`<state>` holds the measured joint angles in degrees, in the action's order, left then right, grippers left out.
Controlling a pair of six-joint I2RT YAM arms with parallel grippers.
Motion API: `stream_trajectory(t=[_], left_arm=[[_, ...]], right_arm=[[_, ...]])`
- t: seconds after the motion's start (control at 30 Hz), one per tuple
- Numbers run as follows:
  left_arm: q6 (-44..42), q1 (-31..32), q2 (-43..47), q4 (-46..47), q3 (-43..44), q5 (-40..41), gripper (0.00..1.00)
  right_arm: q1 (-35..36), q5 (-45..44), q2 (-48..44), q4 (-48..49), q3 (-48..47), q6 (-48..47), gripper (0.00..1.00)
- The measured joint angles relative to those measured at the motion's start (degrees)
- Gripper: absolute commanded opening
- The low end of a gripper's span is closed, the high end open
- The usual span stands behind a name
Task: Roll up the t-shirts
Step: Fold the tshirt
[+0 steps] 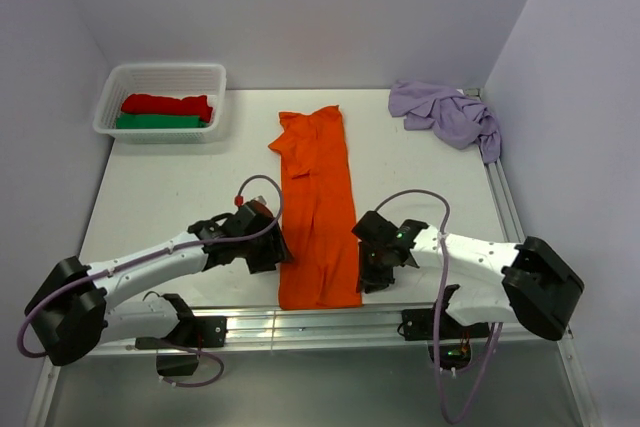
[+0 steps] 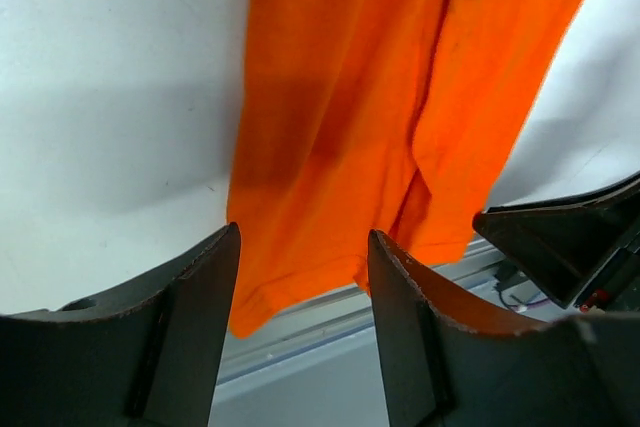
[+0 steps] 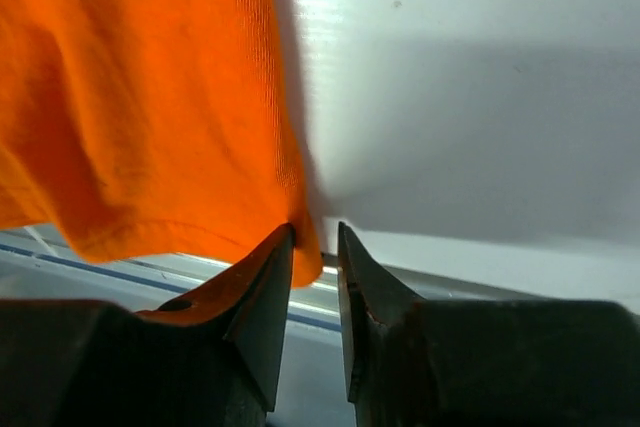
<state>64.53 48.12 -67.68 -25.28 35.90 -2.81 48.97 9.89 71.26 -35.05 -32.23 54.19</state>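
- Orange t-shirt point(image 1: 318, 209) lies lengthwise, reaching the tabletop's point(image 1: 170, 187) near edge.
- Left gripper point(image 2: 303, 237): jaws apart by its near-left corner.
- Right gripper point(image 3: 316, 232): jaws narrowly flank the near-right corner (whether they are clamped, I cannot tell).

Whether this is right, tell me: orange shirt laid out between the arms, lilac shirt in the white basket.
Wrong: the top view shows the lilac shirt crumpled on the table, far right, not in the white basket. The rest holds.

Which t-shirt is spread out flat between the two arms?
The orange t-shirt, laid out as a long strip; the lilac t-shirt sits crumpled in the far right corner.
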Motion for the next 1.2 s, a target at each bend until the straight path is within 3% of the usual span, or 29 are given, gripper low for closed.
stream_trajectory(t=[0.17,0.33,0.43,0.57,0.73,0.83,1.0,1.2], left_arm=[[3.3,0.6,2.6,-1.0,0.3,1.2,0.57],[3.7,1.3,-2.6,-2.6,3.8,2.0,0.59],[2.1,0.6,-5.9,-4.9,8.4,3.3,0.59],[-3.5,-6.8,-10.4,-5.1,18.0,2.6,0.59],[-11.5,-18.9,-21.7,0.1,32.1,0.4,0.58],[-14.7,-22.9,-29.6,5.3,38.6,-3.1,0.57],[-18.0,-26.2,-43.1,11.5,49.0,-9.7,0.56],[-18.8,-26.3,-53.5,16.2,56.6,-15.2,0.56]], right_arm=[[-0.7,-2.5,-3.6,-4.5,-2.5,-0.4,0.18],[-6.3,-1.6,-0.5,-2.5,-11.2,-3.0,0.0],[-10.2,1.6,5.8,1.3,-16.9,-5.0,0.0],[-12.0,8.1,11.8,8.5,-18.7,-6.0,0.0],[-11.6,15.3,12.4,19.7,-10.3,-3.0,0.0],[-10.8,17.7,12.4,25.3,-2.6,-0.3,0.0],[-8.2,19.7,12.4,31.6,3.9,3.0,0.0],[-5.4,19.6,12.4,37.0,4.3,5.2,0.0]])
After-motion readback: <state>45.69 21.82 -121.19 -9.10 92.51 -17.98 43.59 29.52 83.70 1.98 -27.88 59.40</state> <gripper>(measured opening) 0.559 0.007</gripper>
